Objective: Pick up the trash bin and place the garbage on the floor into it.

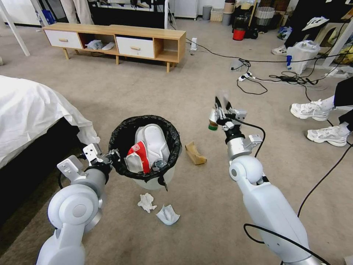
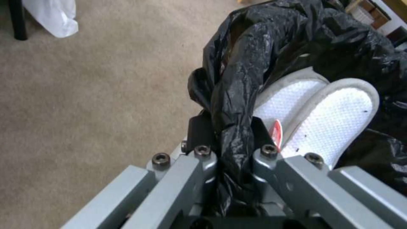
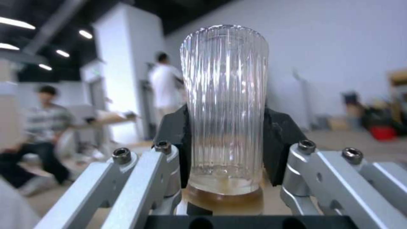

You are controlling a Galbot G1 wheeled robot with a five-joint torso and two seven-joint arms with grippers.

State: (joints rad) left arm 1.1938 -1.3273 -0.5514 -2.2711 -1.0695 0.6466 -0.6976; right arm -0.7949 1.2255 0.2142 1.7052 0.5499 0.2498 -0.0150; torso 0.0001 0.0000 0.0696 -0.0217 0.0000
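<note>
The trash bin (image 1: 147, 176), white with a black liner (image 2: 297, 47), is held up off the floor (image 1: 165, 92) and holds white slippers (image 1: 154, 141) and a red-and-white wrapper (image 1: 141, 156). My left gripper (image 1: 112, 156) (image 2: 231, 127) is shut on the bin's near-left rim, pinching the liner. My right gripper (image 1: 222, 105) (image 3: 227, 133), raised to the right of the bin, is shut on a small clear ribbed plastic bottle (image 1: 213, 119) (image 3: 224, 105) with brownish liquid. More garbage lies on the carpet: a torn cardboard piece (image 1: 195, 152) right of the bin, a crumpled tissue (image 1: 147, 201) and a pale face mask (image 1: 168, 214) in front.
A bed with a white sheet (image 1: 29, 106) fills the left. A low wooden cabinet (image 1: 117, 40) stands at the back. Cables (image 1: 264, 77) and a power strip cross the floor at right, near a person's white sneakers (image 1: 312, 110) and a white plastic bag (image 1: 301, 55).
</note>
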